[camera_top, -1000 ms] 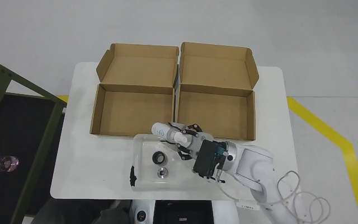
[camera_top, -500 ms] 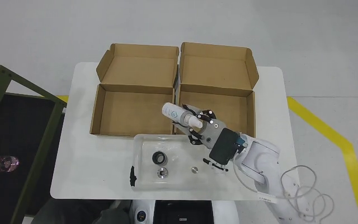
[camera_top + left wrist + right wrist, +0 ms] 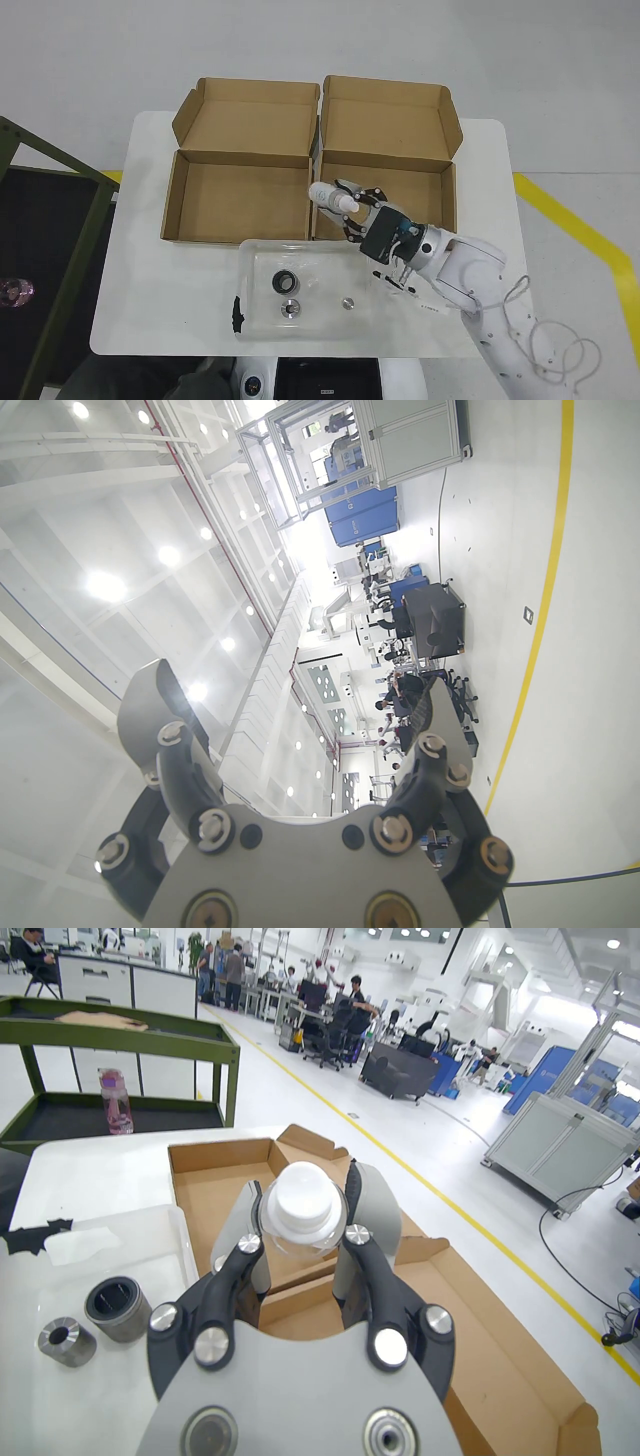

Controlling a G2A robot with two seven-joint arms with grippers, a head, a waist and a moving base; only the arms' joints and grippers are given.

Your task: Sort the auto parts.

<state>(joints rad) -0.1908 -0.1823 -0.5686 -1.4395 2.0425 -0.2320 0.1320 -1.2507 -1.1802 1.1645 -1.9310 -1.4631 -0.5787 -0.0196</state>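
My right gripper is closed on a clear bottle, one finger pressed to each side of its shoulder, and the white cap faces back toward my wrist. Gripper and bottle are held in the air, touching nothing else. Directly under the bottle is the place where two open cardboard boxes stand side by side, walls touching; I cannot tell which of the two the bottle is over. The right box runs beneath the gripper's body and out to one side of it. The left box starts just past the fingertips and runs out beyond them. Both have their lids folded back flat on the far side from the gripper. Behind the gripper, on the wrist side and lower down, a shallow clear tray sits on the white table, right against the near walls of the boxes. In the tray, a small metal part lies nearest the gripper. A dark ring-shaped bearing and a short grey metal cylinder with a hole through it sit close together farther along. A scrap of black tape clings to the tray edge farthest from the gripper. My left gripper is aimed across the hall, only a little upward, its two fingers spread wide with nothing between them.
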